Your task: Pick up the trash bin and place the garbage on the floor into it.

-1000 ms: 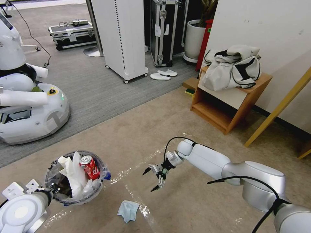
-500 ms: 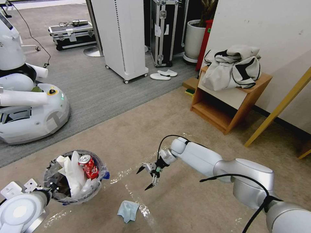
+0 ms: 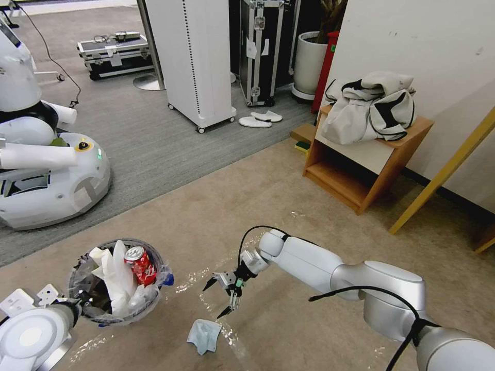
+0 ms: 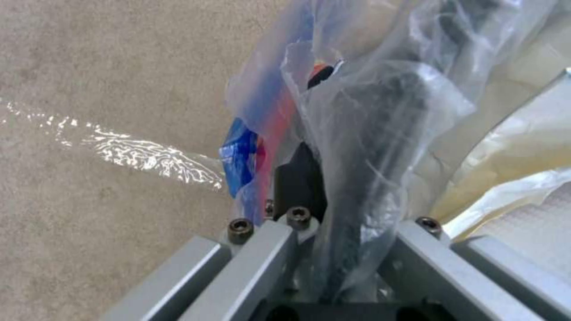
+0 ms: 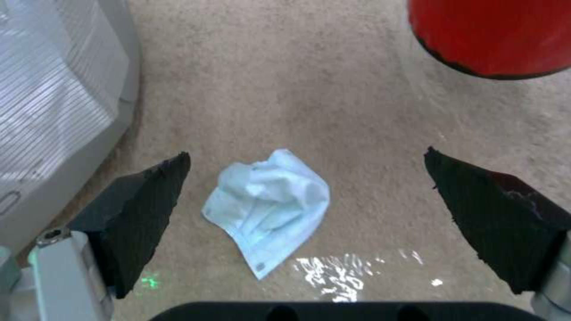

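Cloth [image 5: 267, 200] lies framed between right pincer [image 3: 220, 298] tips, wrist-side

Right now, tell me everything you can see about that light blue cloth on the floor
The light-blue cloth is a small, thin, crumpled piece, soft and creased like tissue or fabric, folded unevenly with one corner pointing out. It lies loose on the beige carpet, beside a shiny wet-looking streak and apart from the trash bin. Nothing touches it. The right gripper hangs above it, jaws wide open, framing it between the fingertips.
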`<state>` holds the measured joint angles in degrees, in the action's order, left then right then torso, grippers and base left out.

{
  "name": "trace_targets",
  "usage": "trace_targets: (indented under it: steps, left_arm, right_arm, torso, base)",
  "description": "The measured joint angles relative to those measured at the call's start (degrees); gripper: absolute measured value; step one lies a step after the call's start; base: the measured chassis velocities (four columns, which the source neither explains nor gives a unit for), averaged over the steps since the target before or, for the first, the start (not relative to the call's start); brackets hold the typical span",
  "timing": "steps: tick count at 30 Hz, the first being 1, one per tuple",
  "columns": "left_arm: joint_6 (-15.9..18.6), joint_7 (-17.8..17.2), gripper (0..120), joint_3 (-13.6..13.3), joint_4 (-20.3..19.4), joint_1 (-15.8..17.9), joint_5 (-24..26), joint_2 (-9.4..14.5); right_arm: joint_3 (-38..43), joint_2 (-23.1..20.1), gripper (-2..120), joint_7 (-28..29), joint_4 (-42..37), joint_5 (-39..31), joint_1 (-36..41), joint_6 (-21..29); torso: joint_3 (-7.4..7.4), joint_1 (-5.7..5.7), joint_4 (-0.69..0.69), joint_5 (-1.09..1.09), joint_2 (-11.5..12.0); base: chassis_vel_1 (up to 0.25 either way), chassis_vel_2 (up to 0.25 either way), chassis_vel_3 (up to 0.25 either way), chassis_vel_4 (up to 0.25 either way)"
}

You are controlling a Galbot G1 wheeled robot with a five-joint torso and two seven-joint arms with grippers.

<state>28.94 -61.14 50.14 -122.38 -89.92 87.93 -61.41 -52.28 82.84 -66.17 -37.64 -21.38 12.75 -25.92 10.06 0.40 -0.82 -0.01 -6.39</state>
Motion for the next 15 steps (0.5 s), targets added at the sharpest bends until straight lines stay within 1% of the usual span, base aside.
trace_targets:
  steps: [15]
  left_arm:
    - [-0.01, 0.10, 0, -0.06, 0.21, 0.12, -0.20, -0.39]
  right_arm:
    - [-2.12, 0.66, 100, 0.01, 1.01, 1.90, 1.12, 0.30]
  torso:
    - [0.00, 0.00, 0.00, 0.00, 0.00]
  base:
    - [0.000, 0.000, 0.000, 0.000]
